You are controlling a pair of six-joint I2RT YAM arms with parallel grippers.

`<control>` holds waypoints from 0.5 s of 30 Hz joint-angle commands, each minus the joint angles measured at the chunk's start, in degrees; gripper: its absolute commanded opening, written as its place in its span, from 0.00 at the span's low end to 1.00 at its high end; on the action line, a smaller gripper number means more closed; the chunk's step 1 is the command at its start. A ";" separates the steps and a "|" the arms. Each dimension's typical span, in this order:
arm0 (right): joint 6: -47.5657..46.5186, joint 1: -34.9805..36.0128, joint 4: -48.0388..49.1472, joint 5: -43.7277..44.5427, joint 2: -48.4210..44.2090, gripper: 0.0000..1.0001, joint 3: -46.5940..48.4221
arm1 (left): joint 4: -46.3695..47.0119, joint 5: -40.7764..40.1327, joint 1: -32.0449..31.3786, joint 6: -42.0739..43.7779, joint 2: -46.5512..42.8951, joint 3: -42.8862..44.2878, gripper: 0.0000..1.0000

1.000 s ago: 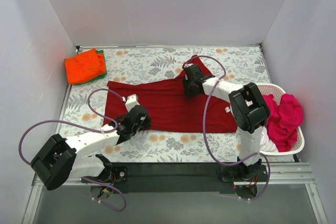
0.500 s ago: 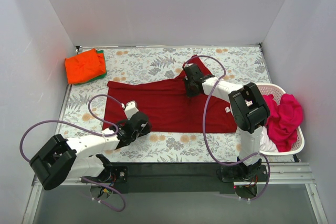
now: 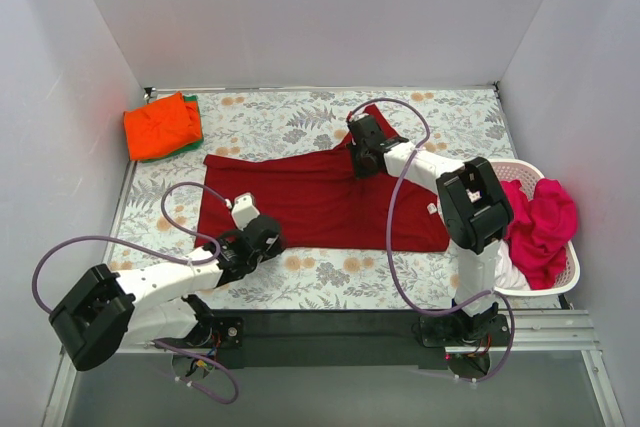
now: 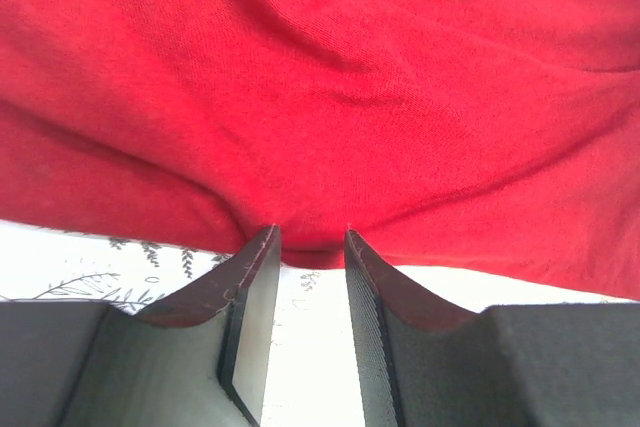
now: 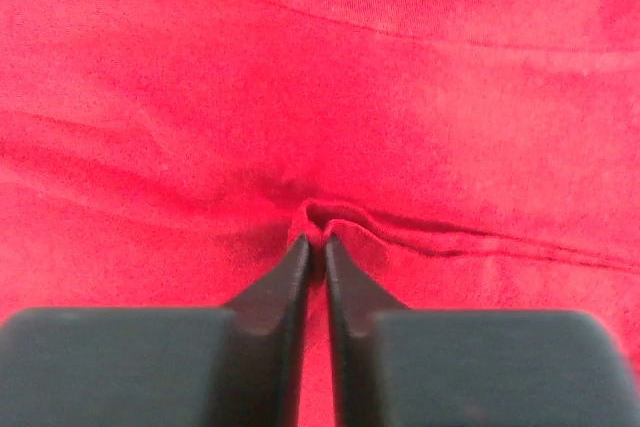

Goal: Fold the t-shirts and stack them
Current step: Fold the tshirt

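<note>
The table (image 3: 300, 282), covered in a floral print, sits between white walls on the left, far and right sides. At the far-left corner you see an orange t-shirt (image 3: 158, 125) folded on top of a green t-shirt (image 3: 194, 123), of which only an edge shows. This pile is well apart from both arms. At the right edge stands a white basket (image 3: 572, 269) holding a magenta-pink t-shirt (image 3: 545, 219) and a little white cloth (image 3: 508, 275) beneath it.

The crimson t-shirt (image 3: 320, 197) lies spread across the middle of the table, reaching from near the left edge almost to the basket. A strip of bare table runs along its near hem, and a wider bare band lies between it and the far wall. The right arm's purple cable (image 3: 391, 227) arches over the right part of the shirt. The left arm's cable (image 3: 172, 209) loops just beside the shirt's left edge.

The left gripper (image 4: 308, 237) rests low at the near hem, left of centre. Its jaws stand a narrow gap apart, with printed table visible between them and the tips meeting the hem. No cloth is caught. The right gripper (image 5: 315, 242) sits on the far part of the shirt, right of centre. Its jaws are almost closed and pinch a small raised fold of crimson cloth.
</note>
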 commanded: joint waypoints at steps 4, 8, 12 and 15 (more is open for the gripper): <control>-0.75 0.07 -0.34 0.85 -3.09 0.32 0.61 | -2.56 -6.06 -0.24 3.16 -1.06 7.09 0.35; -0.40 -0.02 -0.34 1.73 -9.33 0.48 -4.57 | -0.45 -10.01 -0.07 7.55 0.87 11.39 0.40; 1.17 0.07 -0.25 1.38 -14.61 0.51 -12.64 | 3.85 -10.73 1.95 10.99 7.44 12.54 0.42; 1.88 0.16 0.71 1.38 -17.43 0.52 -17.14 | 5.97 -10.55 3.01 11.43 12.54 12.55 0.42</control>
